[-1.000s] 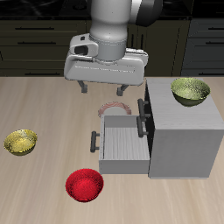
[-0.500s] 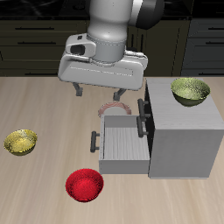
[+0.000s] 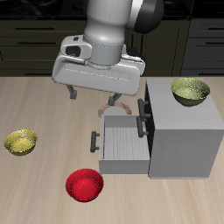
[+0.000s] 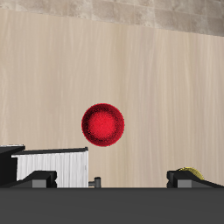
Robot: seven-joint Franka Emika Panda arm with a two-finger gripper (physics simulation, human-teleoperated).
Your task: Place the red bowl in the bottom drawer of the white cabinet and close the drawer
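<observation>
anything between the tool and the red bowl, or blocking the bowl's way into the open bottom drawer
Nothing visible. The tool hangs open above bare table, the red bowl lies uncovered, and the bottom drawer beside it is open and looks empty.

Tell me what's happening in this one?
The gripper hangs open and empty above the table, holding nothing. The red bowl sits on the table near the front edge, ungrasped. The bottom drawer of the white cabinet is pulled out with nothing visible inside it. One yellow-green bowl rests on the cabinet's top.
</observation>
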